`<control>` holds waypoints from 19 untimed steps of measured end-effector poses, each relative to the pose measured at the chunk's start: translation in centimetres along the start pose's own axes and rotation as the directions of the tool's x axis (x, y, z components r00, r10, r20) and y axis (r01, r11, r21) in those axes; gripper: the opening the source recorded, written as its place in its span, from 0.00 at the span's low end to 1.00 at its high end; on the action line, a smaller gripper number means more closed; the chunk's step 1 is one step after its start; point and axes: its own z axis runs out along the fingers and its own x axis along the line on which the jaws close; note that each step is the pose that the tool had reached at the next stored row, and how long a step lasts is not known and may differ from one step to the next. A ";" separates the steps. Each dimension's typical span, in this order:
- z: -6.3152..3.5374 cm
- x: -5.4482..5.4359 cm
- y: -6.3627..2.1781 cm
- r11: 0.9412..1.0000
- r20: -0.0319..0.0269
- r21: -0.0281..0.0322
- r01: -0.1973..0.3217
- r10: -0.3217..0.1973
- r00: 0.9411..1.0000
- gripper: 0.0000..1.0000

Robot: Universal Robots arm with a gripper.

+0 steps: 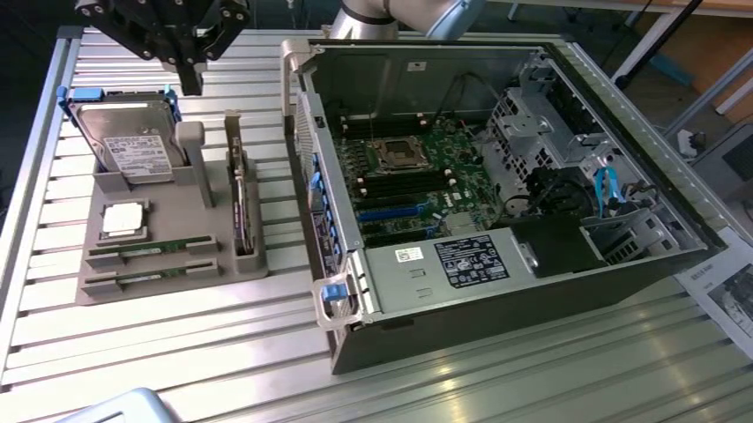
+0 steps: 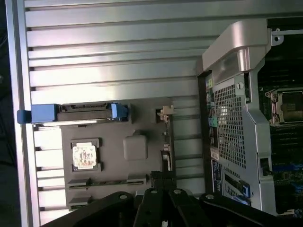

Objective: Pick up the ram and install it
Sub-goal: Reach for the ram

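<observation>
Fingers point(image 1: 189, 75) pressed together, nothing between them; gripper point(image 1: 189, 88) empty. It hangs above the far end of the grey parts fixture point(image 1: 176, 207), over the top edge of the hard drive point(image 1: 133, 141) with its blue side rails.

Ram point(image 1: 153, 248) stands on edge in a slot of the fixture, at the near end, just below the square silver processor point(image 1: 123, 220). A second stick point(image 1: 151, 276) stands in the next slot, parallel and closer to the fixture's front edge. Both are well apart from the gripper, with the hard drive and processor lying between.

An upright dark expansion card point(image 1: 242, 207) stands on edge along the fixture's side, on the exterior view's right. Beyond it the open computer case point(image 1: 612, 264) lies on its side on the slatted metal table point(image 1: 176, 352), motherboard point(image 1: 412, 181) exposed, with the bare processor socket point(image 1: 397, 154) visible.

Wrist view: gripper point(image 2: 163, 176) tips dark and closed over the fixture point(image 2: 118, 163). Ram point(image 2: 106, 181) is in its slot next to the processor point(image 2: 85, 156), close beside the fingertips in this picture. Hard drive point(image 2: 73, 111) is seen edge-on. Case point(image 2: 236, 118) corner and perforated panel stand alongside the fixture.
</observation>
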 end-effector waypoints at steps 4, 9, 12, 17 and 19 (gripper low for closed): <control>-0.13 2.6 -0.19 1.000 0.005 0.000 0.000 0.000 1.000 0.10; -0.23 4.5 -0.34 1.000 0.007 0.000 0.000 0.000 1.000 0.10; -0.27 5.4 -0.40 1.000 0.008 -0.001 0.000 0.000 1.000 0.10; -0.30 5.8 -0.43 1.000 0.009 -0.001 0.000 0.000 1.000 0.10; -0.30 5.8 -0.43 1.000 0.009 -0.001 0.000 0.000 1.000 0.10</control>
